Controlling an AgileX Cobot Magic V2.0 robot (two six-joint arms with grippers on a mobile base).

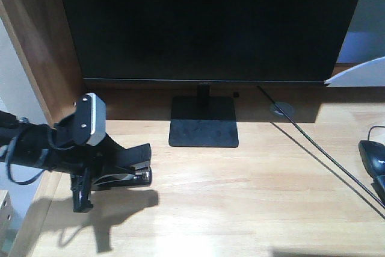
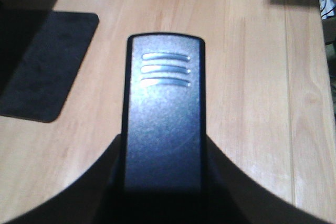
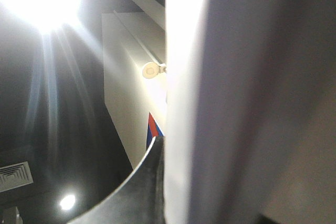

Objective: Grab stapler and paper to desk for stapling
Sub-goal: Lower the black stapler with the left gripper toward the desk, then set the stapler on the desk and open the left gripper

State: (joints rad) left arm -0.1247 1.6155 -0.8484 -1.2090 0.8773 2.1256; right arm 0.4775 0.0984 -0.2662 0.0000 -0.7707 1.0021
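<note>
The black stapler [image 1: 123,179], with silvery metal at its tip, hangs just above the left part of the light wooden desk [image 1: 252,203]. My left gripper [image 1: 133,167] is shut on it. In the left wrist view the stapler [image 2: 164,103] fills the middle, with three silver ridges on top, and my left gripper [image 2: 164,153] has dark fingers [image 2: 107,182] pressed to its sides. The white paper [image 1: 360,71] pokes in at the right edge, held off the desk. In the right wrist view, which faces the ceiling, the paper [image 3: 189,103] lies against the one visible finger [image 3: 139,187] of my right gripper [image 3: 165,182].
A large dark monitor [image 1: 204,22] stands at the back on a black square base [image 1: 203,132], which also shows in the left wrist view [image 2: 47,72]. A black mouse [image 1: 373,156] and a thin cable [image 1: 319,154] lie at the right. A brown side panel [image 1: 36,46] rises at the left.
</note>
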